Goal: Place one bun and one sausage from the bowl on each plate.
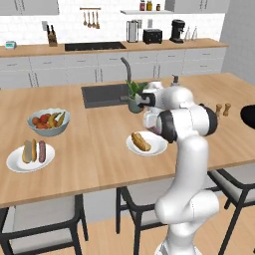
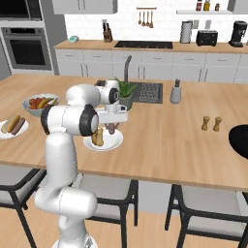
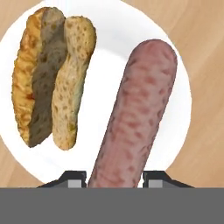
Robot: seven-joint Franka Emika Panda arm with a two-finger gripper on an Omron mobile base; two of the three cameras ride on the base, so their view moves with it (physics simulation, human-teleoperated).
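My gripper [image 3: 113, 177] is shut on a pinkish-brown sausage [image 3: 140, 118], which hangs just above a white plate [image 3: 109, 78]. A split golden bun [image 3: 50, 74] lies on that plate beside the sausage. In the right base view the sausage [image 2: 112, 128] dangles from the gripper [image 2: 112, 121] over the far edge of this plate [image 2: 114, 142], near the counter's front. The second plate [image 1: 12, 164] at the far left carries a bun [image 1: 27, 151] and a sausage [image 1: 42, 151]. The black bowl [image 2: 240, 140] sits at the counter's right edge, cut off by the frame.
A pale grey fruit bowl [image 1: 48, 130] stands behind the left plate. A potted plant [image 2: 125, 94] and the sink [image 1: 102, 94] lie just beyond the gripper. Two small shakers [image 2: 211, 123] stand toward the black bowl. Chairs [image 2: 203, 203] are tucked under the counter's front.
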